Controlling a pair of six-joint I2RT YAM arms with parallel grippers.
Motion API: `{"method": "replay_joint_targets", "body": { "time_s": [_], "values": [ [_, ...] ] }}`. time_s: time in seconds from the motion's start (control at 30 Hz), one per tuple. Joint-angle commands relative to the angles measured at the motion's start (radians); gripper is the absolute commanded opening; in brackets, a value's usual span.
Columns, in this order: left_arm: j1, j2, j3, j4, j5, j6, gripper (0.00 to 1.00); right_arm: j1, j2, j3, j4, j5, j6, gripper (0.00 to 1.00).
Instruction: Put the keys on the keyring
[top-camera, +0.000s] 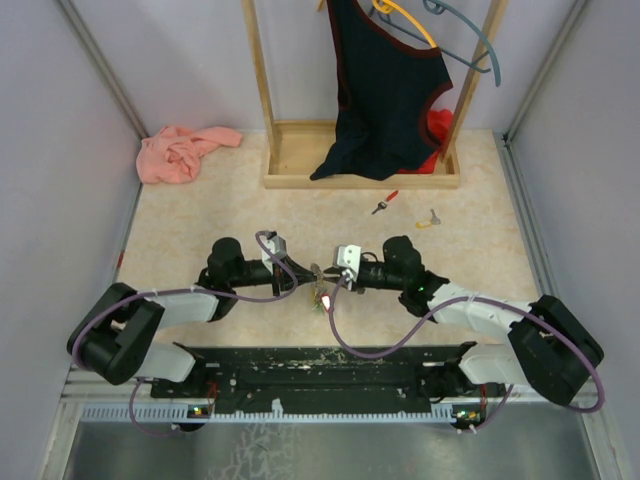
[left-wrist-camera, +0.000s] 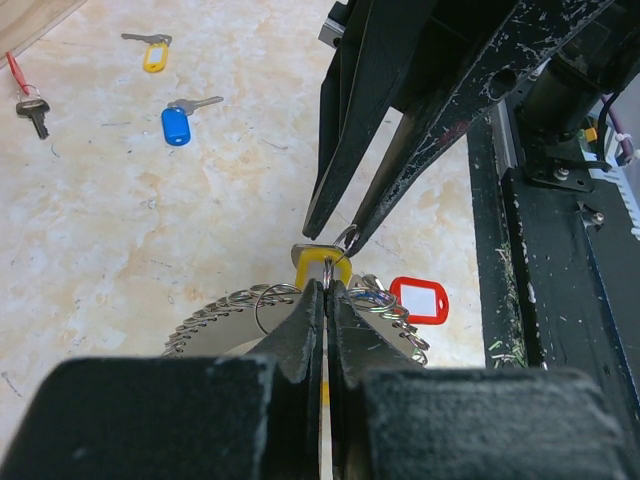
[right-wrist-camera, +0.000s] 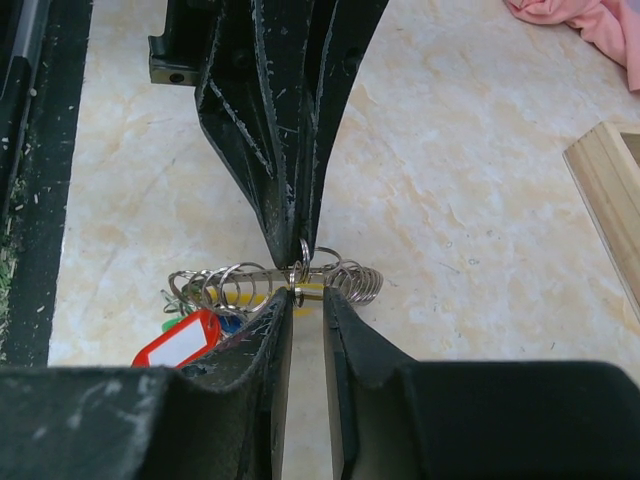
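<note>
The keyring (left-wrist-camera: 215, 315), a grey ridged coil with a yellow section (left-wrist-camera: 322, 262) and a red tag (left-wrist-camera: 418, 300), hangs just above the floor between both grippers. My left gripper (left-wrist-camera: 328, 285) is shut on a small ring at its top. My right gripper (right-wrist-camera: 308, 298) faces it with its jaws slightly apart. A small brass piece of the keyring (right-wrist-camera: 240, 285) lies in the gap, against one finger. In the top view the two grippers, left (top-camera: 308, 272) and right (top-camera: 336, 276), meet at the table's middle. Loose keys lie farther off: a blue one (left-wrist-camera: 178, 122), a yellow one (left-wrist-camera: 152, 52) and a red one (left-wrist-camera: 30, 105).
A wooden rack (top-camera: 300, 180) with a dark garment (top-camera: 385, 80) on a hanger stands at the back. A pink cloth (top-camera: 180, 150) lies at the back left. The arms' black base rail (top-camera: 320, 365) runs along the near edge. Grey walls close in both sides.
</note>
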Motion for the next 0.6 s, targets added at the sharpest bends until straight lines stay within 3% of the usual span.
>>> {"method": "replay_joint_targets", "body": {
  "time_s": [0.0,0.2,0.4,0.57],
  "values": [
    [-0.008,-0.027,0.036,0.01,0.014,0.009,0.01,0.002,0.01,0.062,0.032,-0.035,0.003,0.2],
    [-0.012,-0.027,0.041,0.006,0.019,0.001,0.01,0.002,0.018,0.068,0.027,-0.037,0.002,0.19],
    [-0.012,-0.041,0.031,0.015,-0.001,-0.01,0.01,0.002,0.012,0.067,0.01,-0.022,-0.007,0.0],
    [-0.012,-0.05,-0.003,0.102,-0.105,-0.097,0.01,0.002,-0.012,0.047,-0.003,0.013,-0.024,0.0]
  ]
}}
